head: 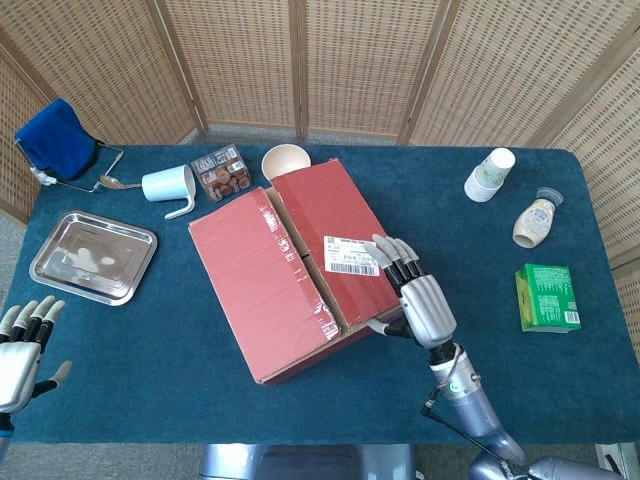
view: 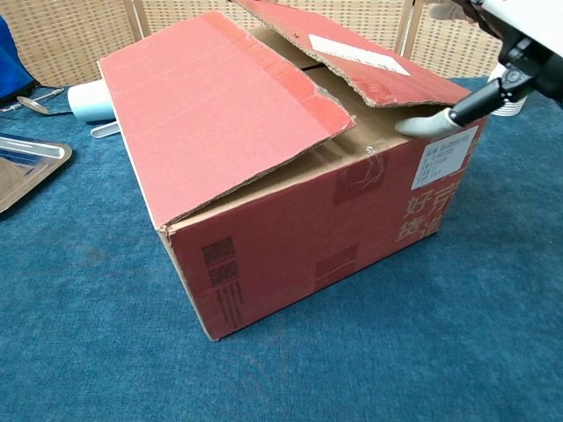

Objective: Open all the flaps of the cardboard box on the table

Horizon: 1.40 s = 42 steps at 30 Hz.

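The red cardboard box [head: 270,290] sits mid-table, turned at an angle. Its left flap [head: 250,270] and right flap [head: 330,215] lie nearly closed, with a small gap at the seam; in the chest view the right flap [view: 369,66] is slightly raised. My right hand [head: 415,295] is over the right flap's near corner. One of its fingertips reaches the white label's right edge, and its thumb [view: 427,125] sits just under the flap's front edge. It is not pinching the flap. My left hand [head: 20,345] hovers at the table's near left edge with fingers apart, far from the box.
A steel tray [head: 92,256] lies left of the box. Behind the box are a mug [head: 168,185], a brown packet [head: 220,172] and a bowl [head: 286,160]. Stacked paper cups [head: 490,174], a bottle [head: 535,220] and a green carton [head: 546,297] stand on the right.
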Motion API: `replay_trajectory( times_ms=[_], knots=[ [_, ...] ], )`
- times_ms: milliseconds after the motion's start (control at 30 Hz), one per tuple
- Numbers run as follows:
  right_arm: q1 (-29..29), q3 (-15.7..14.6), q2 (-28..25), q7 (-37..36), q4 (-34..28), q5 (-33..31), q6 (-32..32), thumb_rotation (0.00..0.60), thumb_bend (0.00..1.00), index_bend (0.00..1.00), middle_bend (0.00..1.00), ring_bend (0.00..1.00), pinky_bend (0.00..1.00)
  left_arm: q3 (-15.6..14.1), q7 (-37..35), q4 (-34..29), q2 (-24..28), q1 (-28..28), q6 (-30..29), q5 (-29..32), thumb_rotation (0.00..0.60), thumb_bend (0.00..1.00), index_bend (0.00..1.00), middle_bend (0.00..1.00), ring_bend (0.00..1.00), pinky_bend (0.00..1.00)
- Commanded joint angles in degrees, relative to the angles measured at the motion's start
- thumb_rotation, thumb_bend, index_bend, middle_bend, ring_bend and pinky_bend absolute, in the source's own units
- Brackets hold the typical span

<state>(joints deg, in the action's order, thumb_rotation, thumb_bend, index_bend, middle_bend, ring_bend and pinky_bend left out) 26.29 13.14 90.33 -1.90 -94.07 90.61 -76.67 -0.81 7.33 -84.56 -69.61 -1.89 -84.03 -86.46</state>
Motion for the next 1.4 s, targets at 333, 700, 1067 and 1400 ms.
replay_trajectory(
  times_ms=[333, 700, 1067, 1400],
  knots=[
    [0.81, 0.72, 1.62, -1.13, 1.72, -0.60, -2.53, 0.600, 0.09, 0.00, 0.00, 0.00, 0.00, -0.02, 0.06, 0.15, -0.11, -0.09, 0.20, 0.21, 0.600, 0.13, 0.04, 0.00, 0.00, 0.00],
    [0.85, 1.84, 1.35, -1.71, 1.49, -0.99, -4.80, 0.600, 0.12, 0.00, 0.00, 0.00, 0.00, -0.15, 0.27, 0.04, -0.17, -0.06, 0.06, 0.08, 0.600, 0.13, 0.04, 0.00, 0.00, 0.00],
    [1.31, 4.50, -0.15, -0.26, 1.49, -1.25, -7.18, 0.600, 0.14, 0.00, 0.00, 0.00, 0.00, -0.18, 0.28, -0.06, -0.13, -0.12, 0.13, 0.08, 0.600, 0.13, 0.04, 0.00, 0.00, 0.00],
    [1.60, 7.12, -3.99, 3.69, -0.39, -1.44, -8.68, 0.600, 0.15, 0.00, 0.00, 0.00, 0.00, -0.28, 0.32, -0.17, -0.09, -0.13, 0.07, -0.08, 0.600, 0.13, 0.04, 0.00, 0.00, 0.00]
  ],
)
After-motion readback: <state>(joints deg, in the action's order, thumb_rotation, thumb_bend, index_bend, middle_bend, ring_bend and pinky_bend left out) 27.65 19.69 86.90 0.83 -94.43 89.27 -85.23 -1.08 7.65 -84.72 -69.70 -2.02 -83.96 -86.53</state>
